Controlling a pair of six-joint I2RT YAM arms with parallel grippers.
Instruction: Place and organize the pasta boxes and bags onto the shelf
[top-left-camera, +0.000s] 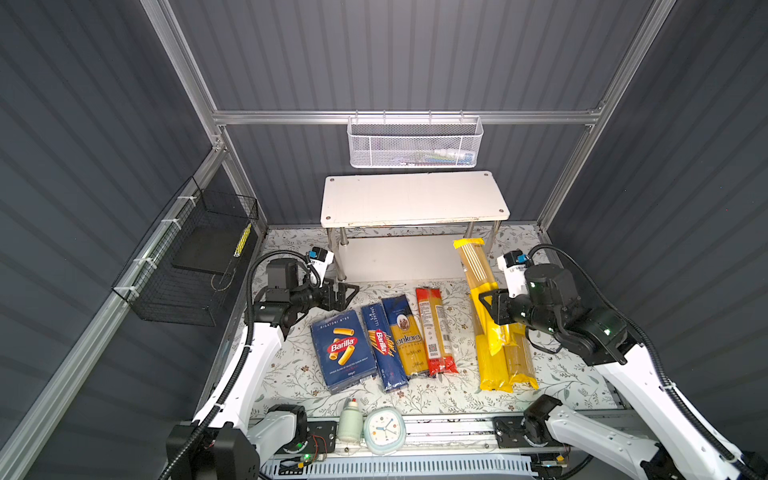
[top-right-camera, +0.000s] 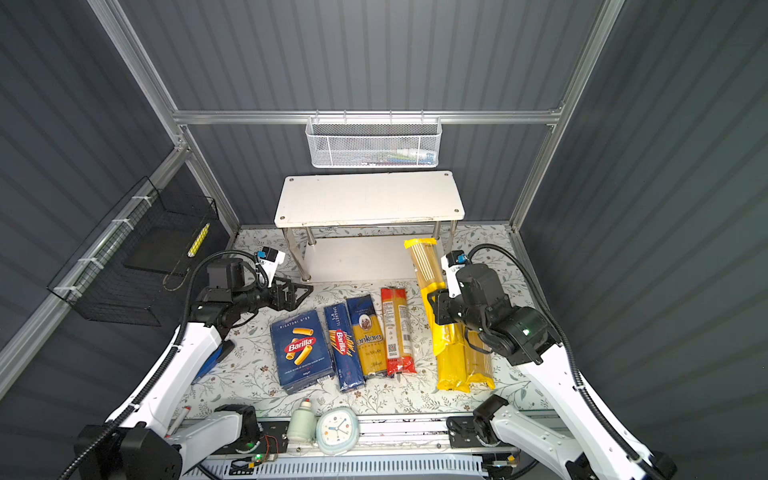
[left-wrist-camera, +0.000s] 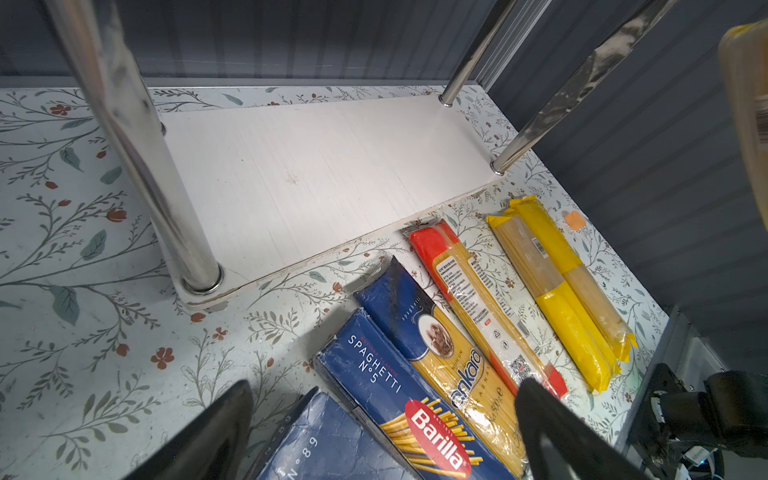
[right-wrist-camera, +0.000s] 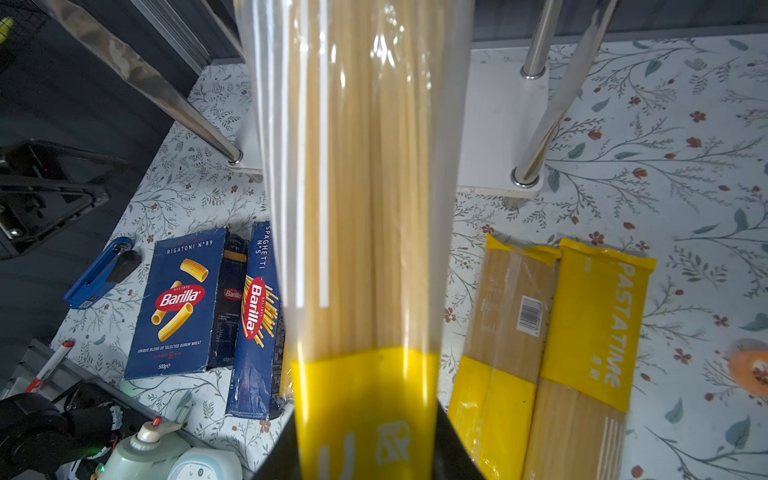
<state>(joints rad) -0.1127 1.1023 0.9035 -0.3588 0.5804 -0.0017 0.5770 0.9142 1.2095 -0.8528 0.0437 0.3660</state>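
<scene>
My right gripper (top-left-camera: 489, 308) (right-wrist-camera: 365, 449) is shut on a yellow-and-clear spaghetti bag (top-left-camera: 476, 266) (right-wrist-camera: 357, 187). The bag is lifted, and its far end points at the right front leg of the white shelf (top-left-camera: 415, 199) (top-right-camera: 368, 197). Both shelf boards are bare; the lower board (left-wrist-camera: 324, 174) shows in the left wrist view. Two more yellow bags (top-left-camera: 517, 365) (right-wrist-camera: 498, 332) lie under the right arm. In a row on the table lie the wide Barilla box (top-left-camera: 343, 349), the narrow spaghetti box (top-left-camera: 382, 349), the ankara bag (top-left-camera: 409, 336) and the red bag (top-left-camera: 434, 332). My left gripper (top-left-camera: 347, 293) (left-wrist-camera: 384, 415) hangs open and empty over the boxes' far ends.
A white mesh basket (top-left-camera: 415, 145) hangs on the back wall above the shelf. A black wire basket (top-left-camera: 195, 266) is fixed to the left wall. At the table's front edge stand a small bottle (top-left-camera: 350, 422) and a clock (top-left-camera: 384, 430). A blue tool (right-wrist-camera: 99, 270) lies left of the boxes.
</scene>
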